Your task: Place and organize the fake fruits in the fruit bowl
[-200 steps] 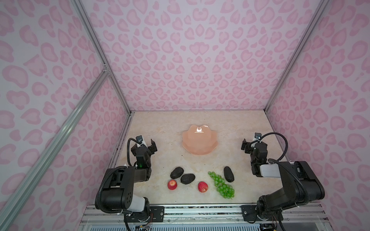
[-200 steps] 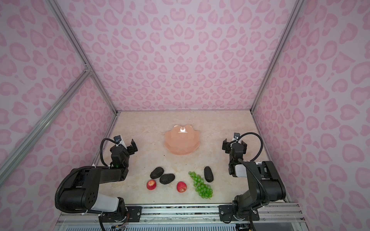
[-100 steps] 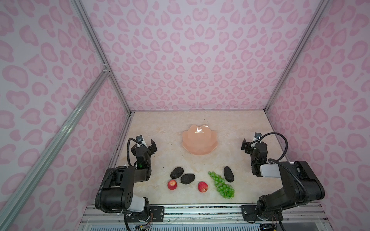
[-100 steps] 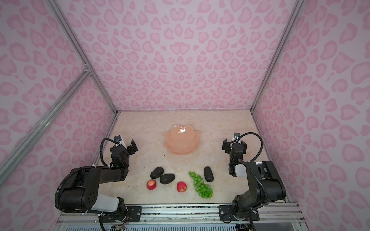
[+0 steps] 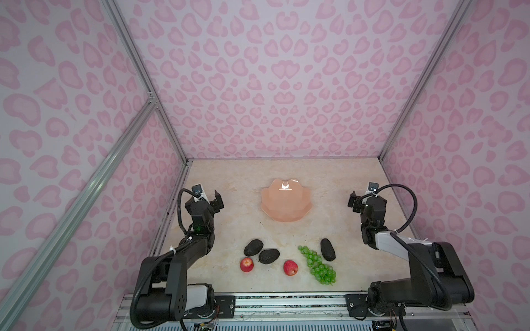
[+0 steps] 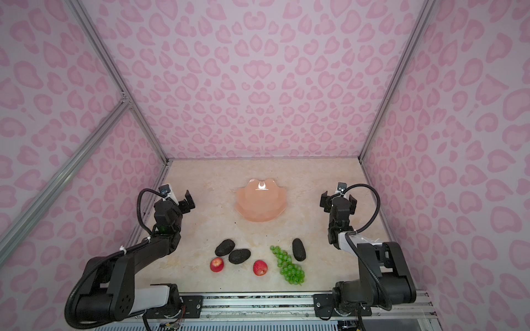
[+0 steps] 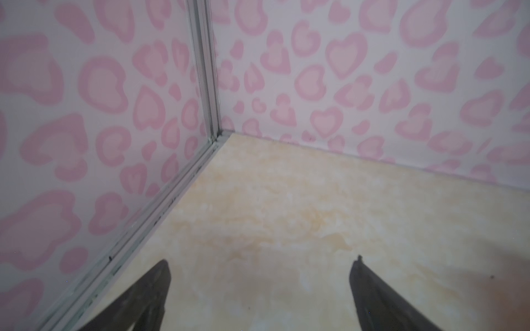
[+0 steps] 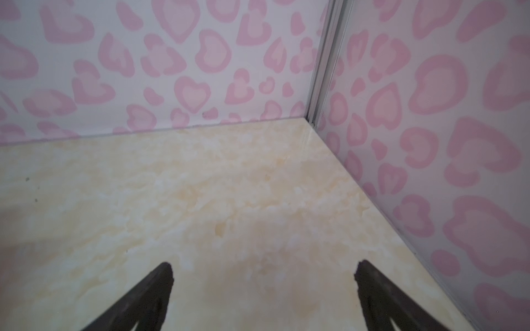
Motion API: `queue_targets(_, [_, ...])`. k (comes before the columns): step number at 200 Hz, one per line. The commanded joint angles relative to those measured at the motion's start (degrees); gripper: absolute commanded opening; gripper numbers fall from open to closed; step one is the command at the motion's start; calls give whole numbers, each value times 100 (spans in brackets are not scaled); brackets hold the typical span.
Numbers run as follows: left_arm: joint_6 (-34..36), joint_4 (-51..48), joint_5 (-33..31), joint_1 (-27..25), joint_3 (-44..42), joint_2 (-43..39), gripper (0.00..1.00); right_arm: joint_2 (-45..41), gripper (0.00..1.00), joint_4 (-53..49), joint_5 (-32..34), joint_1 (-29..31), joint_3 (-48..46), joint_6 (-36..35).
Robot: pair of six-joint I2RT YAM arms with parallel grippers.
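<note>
The bowl [image 5: 285,202] was empty; six fruits [image 5: 269,255] lay by the desk's [image 5: 243,177] front edge; left end effector [image 5: 210,197] and right end effector [image 5: 365,200] gaped wide.

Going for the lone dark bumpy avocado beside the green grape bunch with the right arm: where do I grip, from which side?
I'd grip the lone dark bumpy avocado across its narrow middle, coming straight down with the open right gripper. It lies flat, long axis roughly front to back, so close the jaws sideways. The green grape bunch lies close on its left; mind that finger.
</note>
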Motion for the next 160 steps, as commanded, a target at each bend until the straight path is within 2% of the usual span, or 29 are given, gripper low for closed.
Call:
queue_targets(1, [-193, -1290, 317, 58, 294, -774, 97, -424, 99, -2578, 3, -47, 832, 1650])
queue_targets(14, [-291, -1723, 484, 58, 430, -1133, 97, -442, 99, -3019, -1249, -130, 1041, 1497])
queue_targets(31, [-301, -2196, 661, 58, 558, -1437, 97, -450, 96, -3474, -2214, -70, 1118, 1498])
queue_targets(40, [-282, -2286, 688, 58, 560, -1532, 97, -459, 93, -3970, -2482, 58, 1231, 1550])
queue_targets(56, [-332, -2298, 706, 58, 590, -1624, 98, -468, 90, -4934, -2298, 547, 1409, 1589])
queue_targets(72, [-371, -2374, 802, 58, 680, -1590, 98, -487, 89, -5771, -1944, 1335, 1429, 1630])
queue_targets(88, [-432, -2452, 918, 58, 776, -1469, 98, -551, 89, -6211, -1558, 2177, 1289, 1995])
queue_targets(108, [-451, -2648, 1128, 58, 964, -1328, 98, -647, 87, -6533, -1228, 2922, 1075, 2521])
queue_targets(134, [-477, -2716, 1205, 58, 1035, -1304, 99, -885, 86, -6656, -940, 3449, 712, 3073])
queue_targets(160, [-496, -2723, 1221, 58, 1043, -1317, 99, -1004, 84, -6547, -1000, 3564, 416, 3365])
